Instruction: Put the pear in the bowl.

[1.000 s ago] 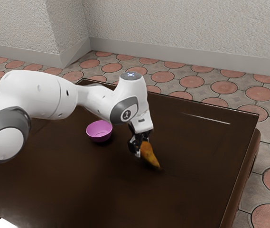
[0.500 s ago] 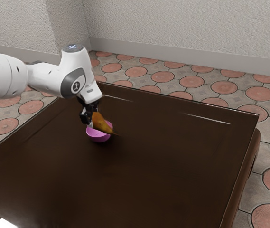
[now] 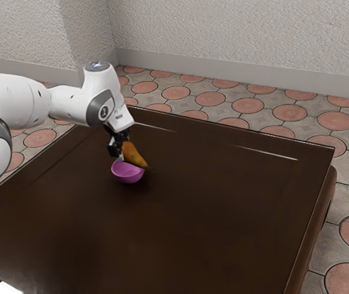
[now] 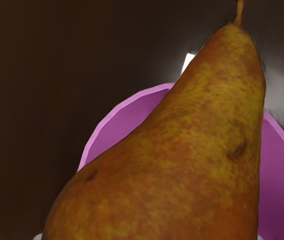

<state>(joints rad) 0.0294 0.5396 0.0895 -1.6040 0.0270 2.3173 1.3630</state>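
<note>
The golden-brown pear with a tapered neck (image 3: 135, 155) is held in the black two-finger end effector (image 3: 123, 153), whose fingers close on it from two sides. The pear is over the round pink-purple bowl (image 3: 127, 175), with its neck slanting down toward the exterior view's right and its tip reaching past the bowl's rim. In the wrist view, the pear lies across the bowl's opening, the bowl's inner wall showing on both sides of it, and the thin brown stem (image 4: 239, 12) sticks out beyond the rim. Whether the pear touches the rim, I cannot tell.

The bowl stands on the dark brown, glossy worktop (image 3: 211, 208), which spreads out all around it. Above the bowl, the white jointed arm (image 3: 15, 98) comes in from the exterior view's left, its hand angled downward. Well apart from the bowl, past the worktop's edges, lies a floor of reddish round tiles set in grey (image 3: 248, 106), and behind that floor rises a rough, pale grey wall (image 3: 235, 37).
</note>
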